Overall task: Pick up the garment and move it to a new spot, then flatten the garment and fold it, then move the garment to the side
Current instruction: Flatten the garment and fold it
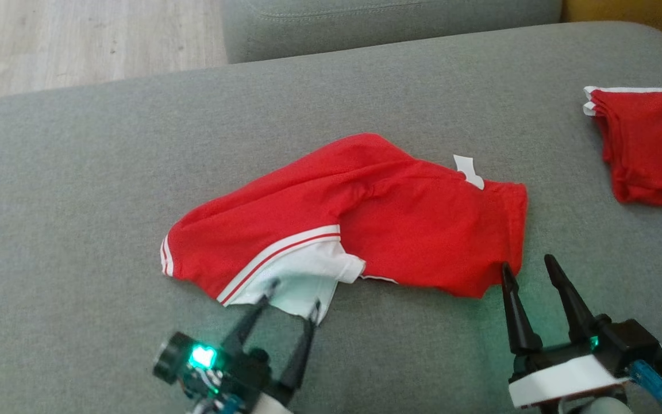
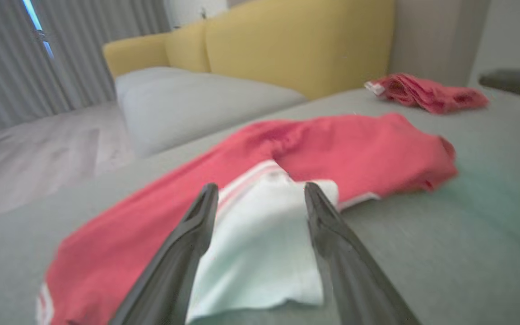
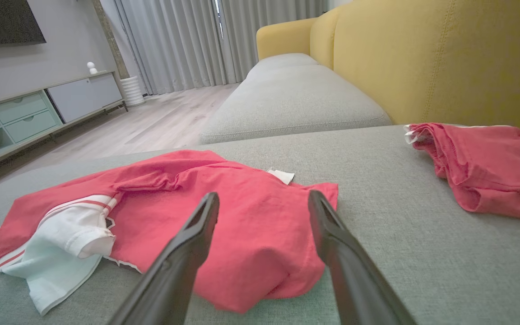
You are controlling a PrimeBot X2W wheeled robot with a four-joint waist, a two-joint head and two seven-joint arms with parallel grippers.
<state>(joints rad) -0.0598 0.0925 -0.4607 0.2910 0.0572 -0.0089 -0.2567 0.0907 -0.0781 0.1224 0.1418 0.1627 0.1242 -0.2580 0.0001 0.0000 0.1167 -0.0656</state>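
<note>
Rumpled red fabric garment with white trim [image 1: 365,224]: centre frame on grey sofa cushion [image 1: 78,172], likely light, limp | left gripper [image 1: 294,295]: fingers spread, straddling white hem [image 1: 302,273] | right gripper [image 1: 527,263]: fingers spread beside red corner | best hold: pinch corners

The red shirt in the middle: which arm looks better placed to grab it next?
Left, probably. The left gripper, open, straddles the white panel of the red shirt, both tips over cloth. The right gripper, also open, sits at the hem corner, one tip off the cloth.
</note>
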